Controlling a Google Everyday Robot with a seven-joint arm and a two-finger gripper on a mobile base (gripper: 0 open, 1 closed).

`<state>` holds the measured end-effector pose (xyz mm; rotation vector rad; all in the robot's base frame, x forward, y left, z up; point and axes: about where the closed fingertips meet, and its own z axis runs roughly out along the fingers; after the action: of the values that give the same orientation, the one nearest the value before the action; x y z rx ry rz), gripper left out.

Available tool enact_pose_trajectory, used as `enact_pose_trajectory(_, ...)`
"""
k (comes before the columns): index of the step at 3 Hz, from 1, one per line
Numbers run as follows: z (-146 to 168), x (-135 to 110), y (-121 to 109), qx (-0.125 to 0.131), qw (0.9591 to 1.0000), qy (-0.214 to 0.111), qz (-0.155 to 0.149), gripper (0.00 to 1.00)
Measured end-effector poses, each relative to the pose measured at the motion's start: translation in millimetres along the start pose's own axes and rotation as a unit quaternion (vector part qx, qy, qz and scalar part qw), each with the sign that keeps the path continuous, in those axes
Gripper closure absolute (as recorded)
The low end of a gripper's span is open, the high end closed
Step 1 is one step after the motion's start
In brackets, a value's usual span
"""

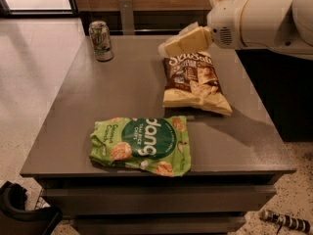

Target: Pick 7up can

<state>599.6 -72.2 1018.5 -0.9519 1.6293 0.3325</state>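
The 7up can (pixel 100 40) stands upright at the far left corner of the grey table (pixel 122 92). It is silver and pale green with a silver top. My gripper (pixel 168 47) hangs above the far middle of the table, over the top edge of the brown snack bag (pixel 193 80). It sits well to the right of the can and holds nothing that I can see. The white arm (pixel 259 18) reaches in from the right.
A green bag of rice chips (pixel 142 144) lies near the table's front edge. The brown snack bag lies right of centre. A dark wall and a post (pixel 126 14) stand behind the table. A dark object (pixel 19 212) sits on the floor at front left.
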Motion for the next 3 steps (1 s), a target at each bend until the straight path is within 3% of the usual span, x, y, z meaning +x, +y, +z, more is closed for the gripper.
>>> enact_pose_trajectory(1, 37, 1, 5, -0.025, 0.9992, -0.030, 0.009, 0.00)
enact_pose_trajectory(2, 102, 2, 13, -0.064, 0.9936, -0.089, 0.026, 0.00)
enact_pose_trajectory(3, 169, -6, 22, -0.099, 0.9866, -0.127, 0.026, 0.00)
